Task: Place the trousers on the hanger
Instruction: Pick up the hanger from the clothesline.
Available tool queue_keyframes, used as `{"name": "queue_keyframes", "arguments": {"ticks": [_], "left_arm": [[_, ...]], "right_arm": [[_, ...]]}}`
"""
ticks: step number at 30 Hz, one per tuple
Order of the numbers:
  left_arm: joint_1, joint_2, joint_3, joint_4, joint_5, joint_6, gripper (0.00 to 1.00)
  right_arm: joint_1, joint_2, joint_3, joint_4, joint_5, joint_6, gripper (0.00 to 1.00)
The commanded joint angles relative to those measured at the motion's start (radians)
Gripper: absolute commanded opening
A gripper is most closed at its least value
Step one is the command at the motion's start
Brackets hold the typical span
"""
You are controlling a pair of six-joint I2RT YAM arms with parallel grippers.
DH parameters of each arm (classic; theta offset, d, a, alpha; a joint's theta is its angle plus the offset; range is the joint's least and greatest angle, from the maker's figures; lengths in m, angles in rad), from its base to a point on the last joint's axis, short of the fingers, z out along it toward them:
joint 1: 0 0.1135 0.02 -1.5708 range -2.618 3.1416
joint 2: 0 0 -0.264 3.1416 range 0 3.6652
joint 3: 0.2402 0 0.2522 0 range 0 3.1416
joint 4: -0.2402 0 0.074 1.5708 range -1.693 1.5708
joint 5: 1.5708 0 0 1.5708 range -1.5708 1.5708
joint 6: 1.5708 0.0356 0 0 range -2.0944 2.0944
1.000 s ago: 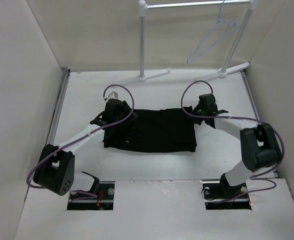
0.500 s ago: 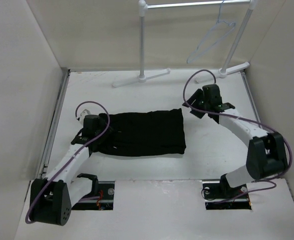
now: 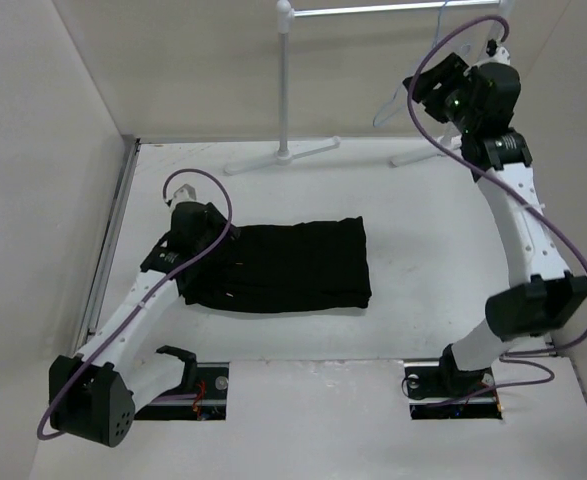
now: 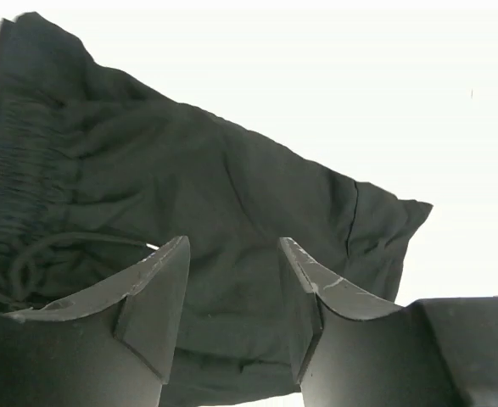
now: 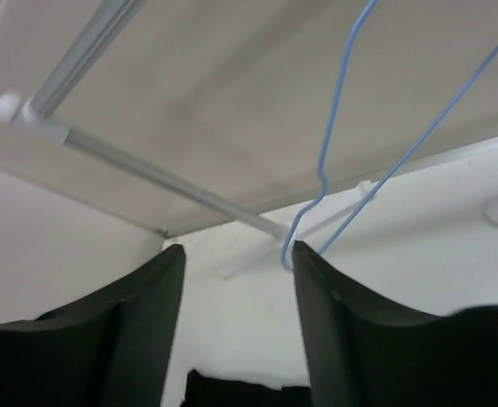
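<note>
**Masking the hanger: right arm up at the far right corner**

One table [image 3: 423, 260] carries one white tube rack [image 3: 285, 80] along its far edge. One pair of trousers [image 3: 283, 265] lies folded flat toward the left edge. Its left end is covered from above by the left gripper [image 4: 232, 288], fingers spread over the cloth. One hanger [image 5: 320, 182] dangles above the far right corner, hook cut off. From above it is mostly hidden by the right gripper [image 5: 236, 254], which is spread, the wire's lower bend just beside one fingertip.
</note>
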Motion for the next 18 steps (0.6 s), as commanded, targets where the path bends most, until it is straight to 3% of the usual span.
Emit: {"name": "queue_keyframes", "arguments": {"ticks": [1,5,10,12,16,18], "left_arm": [[-0.036,0.016,0.037,-0.055,-0.018,0.036,0.43],[-0.057,0.019,0.028,-0.067,-0.026,0.038,0.43],[-0.079,0.04,0.029,-0.075,-0.023,0.038,0.42],[-0.089,0.051,0.029,-0.075,-0.027,0.04,0.42],[-0.1,0.065,0.028,-0.072,-0.035,0.035,0.42],[-0.103,0.066,0.034,-0.072,-0.044,0.035,0.42]], "right_arm": [[-0.048,0.161,0.126,-0.021,-0.042,-0.047,0.63],[-0.057,0.313,0.286,-0.03,-0.143,-0.07,0.69],[-0.051,0.419,0.38,-0.016,-0.227,-0.108,0.65],[-0.051,0.433,0.381,0.011,-0.246,-0.11,0.6],[-0.051,0.45,0.383,0.05,-0.263,-0.099,0.32],[-0.051,0.44,0.384,0.061,-0.264,-0.102,0.26]]}}
